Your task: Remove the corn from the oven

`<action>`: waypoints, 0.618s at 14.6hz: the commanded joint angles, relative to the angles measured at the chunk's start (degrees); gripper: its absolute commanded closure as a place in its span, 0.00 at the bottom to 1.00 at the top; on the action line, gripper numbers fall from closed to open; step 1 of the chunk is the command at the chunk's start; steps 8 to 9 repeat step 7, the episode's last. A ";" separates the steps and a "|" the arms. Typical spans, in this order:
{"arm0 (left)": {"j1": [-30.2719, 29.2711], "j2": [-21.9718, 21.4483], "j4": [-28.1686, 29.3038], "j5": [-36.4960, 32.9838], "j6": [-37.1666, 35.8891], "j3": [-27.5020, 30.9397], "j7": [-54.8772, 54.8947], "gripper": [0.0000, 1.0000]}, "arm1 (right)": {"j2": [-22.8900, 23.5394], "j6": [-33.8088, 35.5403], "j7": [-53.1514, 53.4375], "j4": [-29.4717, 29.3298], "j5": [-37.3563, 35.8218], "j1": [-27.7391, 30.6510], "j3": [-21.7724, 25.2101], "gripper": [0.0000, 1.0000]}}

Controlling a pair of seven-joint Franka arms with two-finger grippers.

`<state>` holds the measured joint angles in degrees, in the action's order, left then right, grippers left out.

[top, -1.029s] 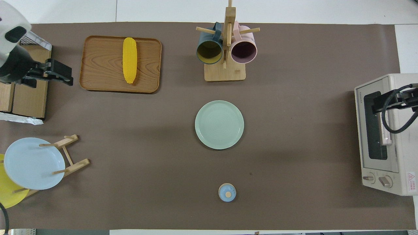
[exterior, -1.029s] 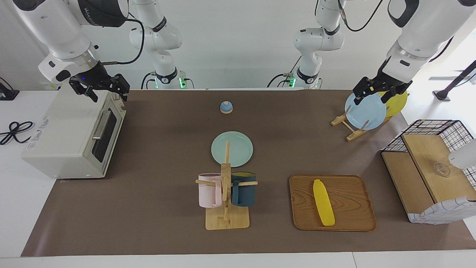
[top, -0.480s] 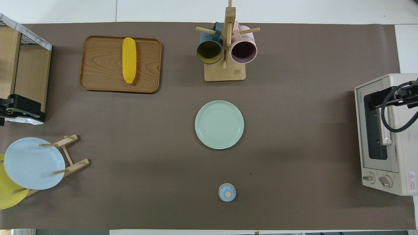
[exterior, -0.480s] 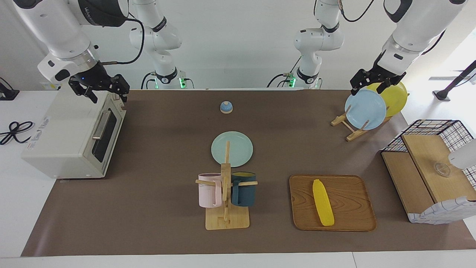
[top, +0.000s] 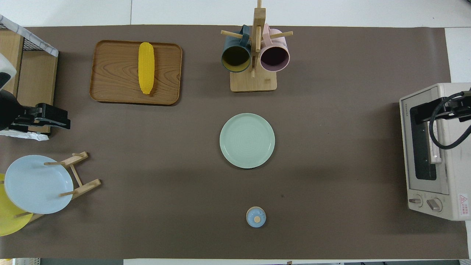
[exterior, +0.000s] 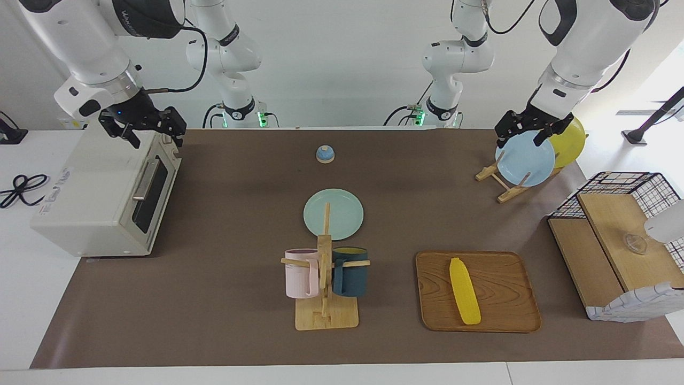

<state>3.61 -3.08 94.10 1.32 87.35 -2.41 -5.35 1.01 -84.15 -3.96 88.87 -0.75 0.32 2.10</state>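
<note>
The corn (exterior: 464,290) lies crosswise on the tray (exterior: 502,321), not in the oven (exterior: 88,198). The tray sits well apart from the oven, toward the left arm's end of the surface (exterior: 224,299) and farther from the robots than the oven. The oven door is closed, handle flat against the glass.

The right gripper (exterior: 152,130) hangs over the oven's top, toward the end away from the robots, just above the door; its jaws look spread, holding nothing. The left gripper (exterior: 526,133) is up beside the basket, short of the blue plate (exterior: 526,160) in the rack (exterior: 499,184), well apart from the oven. Its jaws hold nothing that shows, and they are spread.

By the look of it, the removal itself is finished: corn out, door closed. What remains seems only to be clearing away. The next move probably calls for both arms to lift straight off, the right without catching the oven's handle, the left without nudging the plate from its rack.
</note>
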 commanded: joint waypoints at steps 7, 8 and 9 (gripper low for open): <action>0.69 0.62 -1.99 0.17 -1.75 0.56 0.51 0.00 | 0.40 -1.28 -0.53 -0.54 0.67 0.21 -0.08 0.00; 0.69 0.62 -1.99 0.17 -1.75 0.56 0.51 0.00 | 0.40 -1.28 -0.53 -0.54 0.67 0.21 -0.08 0.00; 0.69 0.62 -1.99 0.17 -1.75 0.56 0.51 0.00 | 0.40 -1.28 -0.53 -0.54 0.67 0.21 -0.08 0.00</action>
